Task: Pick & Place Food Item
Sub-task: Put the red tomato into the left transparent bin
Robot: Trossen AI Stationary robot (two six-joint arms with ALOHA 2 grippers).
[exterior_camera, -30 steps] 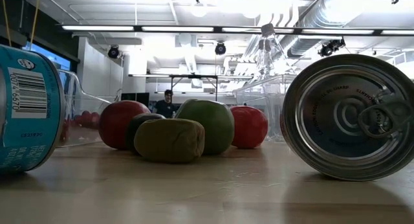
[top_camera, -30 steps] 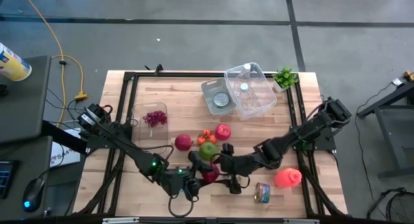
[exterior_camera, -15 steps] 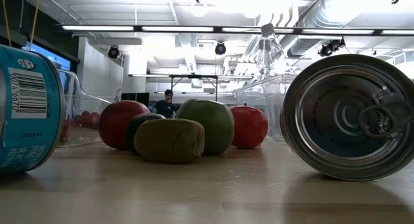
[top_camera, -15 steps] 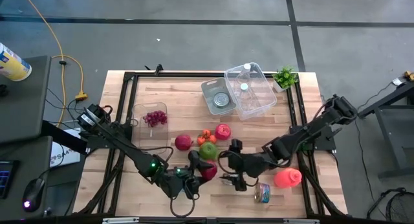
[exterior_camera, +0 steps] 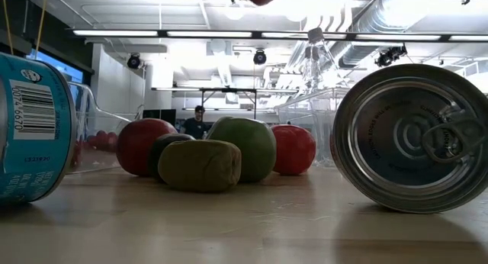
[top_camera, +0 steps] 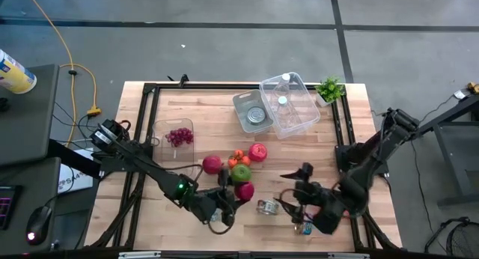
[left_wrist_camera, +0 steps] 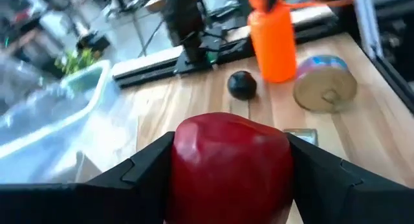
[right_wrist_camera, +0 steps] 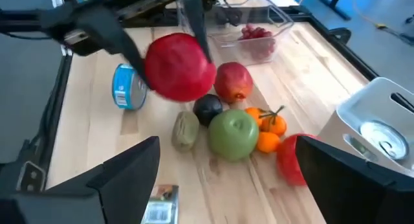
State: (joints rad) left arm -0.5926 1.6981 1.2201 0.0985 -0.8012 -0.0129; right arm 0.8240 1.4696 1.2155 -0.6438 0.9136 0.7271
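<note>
fruit: green apple (exterior_camera: 245, 146) behind kiwi (exterior_camera: 200, 165) | right: tin can (exterior_camera: 415, 138) on side

three red apples (right_wrist_camera: 180, 67), one green apple (right_wrist_camera: 232, 134), two cans (top_camera: 268, 207)

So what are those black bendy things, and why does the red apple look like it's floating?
Those are two robot arms, each ending in a two-finger gripper. One camera looks down from above, one sits low on the wooden table, and one rides on each wrist. The apple isn't floating: the left gripper holds the red apple between its fingers, up off the table. The right gripper is open and empty, near a blue tin can and an orange bottle. On the table lie a green apple, small oranges, another red apple, a dark plum, grapes in a clear box and clear tubs.
</note>
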